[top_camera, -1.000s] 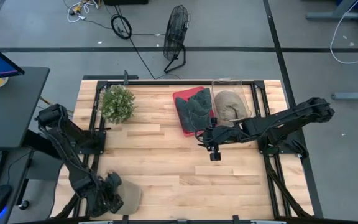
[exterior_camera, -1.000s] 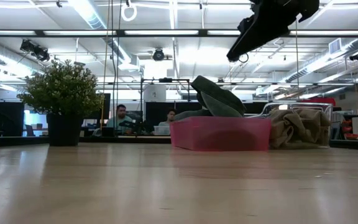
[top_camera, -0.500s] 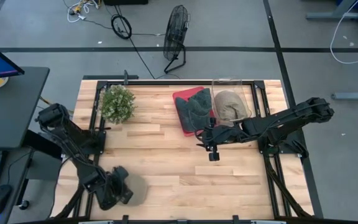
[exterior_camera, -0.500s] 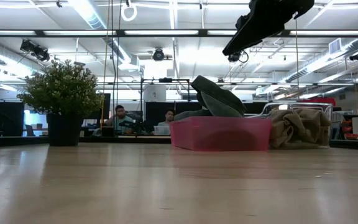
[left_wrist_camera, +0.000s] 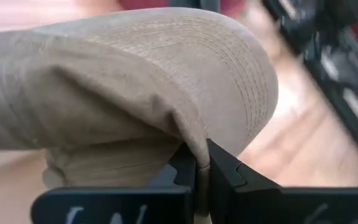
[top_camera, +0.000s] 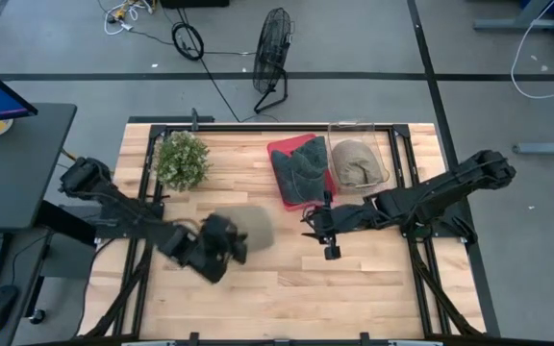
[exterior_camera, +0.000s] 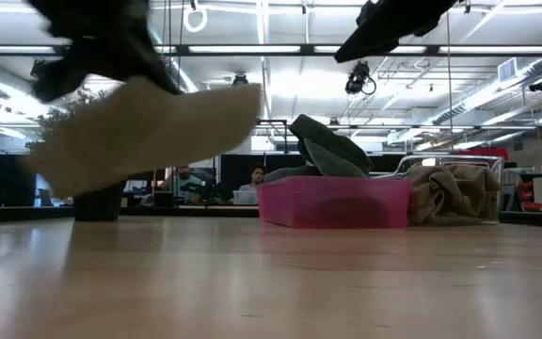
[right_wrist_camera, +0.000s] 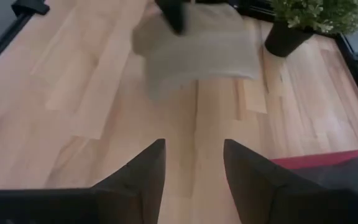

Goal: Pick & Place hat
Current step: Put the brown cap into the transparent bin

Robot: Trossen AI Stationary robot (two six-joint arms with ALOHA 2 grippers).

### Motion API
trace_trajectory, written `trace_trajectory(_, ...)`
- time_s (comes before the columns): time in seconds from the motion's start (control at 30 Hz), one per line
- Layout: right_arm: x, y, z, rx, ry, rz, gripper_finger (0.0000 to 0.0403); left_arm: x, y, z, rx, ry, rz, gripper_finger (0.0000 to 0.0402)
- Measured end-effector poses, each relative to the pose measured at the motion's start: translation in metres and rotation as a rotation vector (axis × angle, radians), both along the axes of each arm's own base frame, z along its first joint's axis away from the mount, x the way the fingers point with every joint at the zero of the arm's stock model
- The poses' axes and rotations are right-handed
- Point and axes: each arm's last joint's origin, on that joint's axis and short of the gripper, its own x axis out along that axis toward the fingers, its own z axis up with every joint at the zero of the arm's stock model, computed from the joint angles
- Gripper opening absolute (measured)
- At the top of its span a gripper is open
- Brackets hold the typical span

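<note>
Left wrist view gives you the grip plainly: the left gripper (left_wrist_camera: 202,163) has its fingers (left_wrist_camera: 185,169) pinched tight on a fold of the tan hat (left_wrist_camera: 135,93), cloth sandwiched between the two pads with the crown and stitched brim bulging out beyond them. So the pick looks done — the hat hangs clear of the bench (top_camera: 287,279), carried above its middle-left part, just in front of the potted plant (top_camera: 182,160). What is left for you, as far as I can judge, is the placing; the red bin (top_camera: 283,173) and the clear bin (top_camera: 364,144) at the far edge already hold other soft items, and which one is meant cannot be told. Your right gripper (top_camera: 331,252) hovers above mid-bench, well apart from the hat, its fingers (right_wrist_camera: 138,171) spread and holding nothing.
</note>
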Motion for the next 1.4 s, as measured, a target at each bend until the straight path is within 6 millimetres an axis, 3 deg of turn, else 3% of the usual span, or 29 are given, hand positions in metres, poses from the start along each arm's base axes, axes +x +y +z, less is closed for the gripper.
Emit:
trace_trajectory(0.27,-0.002,0.020,-0.002,-0.019,-0.034,-0.031,0.0167,0.038,0.045,0.010,0.079,-0.050,0.024,0.0024)
trace_trajectory(0.6,-0.006,0.028,-0.010,-0.230,-0.032,-0.161,0.0167,0.061,0.069,0.027,0.230,-0.107,-0.130,0.0012)
trace_trajectory(0.67,-0.007,0.026,-0.007,-0.223,-0.073,-0.256,0.0167,0.062,0.075,0.027,0.275,-0.078,-0.139,0.0015)
trace_trajectory(0.8,-0.004,0.013,-0.002,-0.028,-0.159,-0.476,0.0167,0.065,0.082,0.030,0.297,-0.096,-0.126,0.0011)
trace_trajectory(1.1,0.007,-0.015,0.001,0.095,-0.209,-0.604,0.0167,0.069,0.088,0.035,0.354,-0.125,-0.132,0.0017)
trace_trajectory(1.27,0.014,-0.029,0.005,0.112,-0.209,-0.530,0.0161,0.070,0.088,0.036,0.368,-0.129,-0.138,0.0012)
trace_trajectory(1.4,0.021,-0.033,0.011,0.173,-0.244,-0.403,0.0126,0.070,0.089,0.037,0.408,-0.112,-0.162,0.0018)
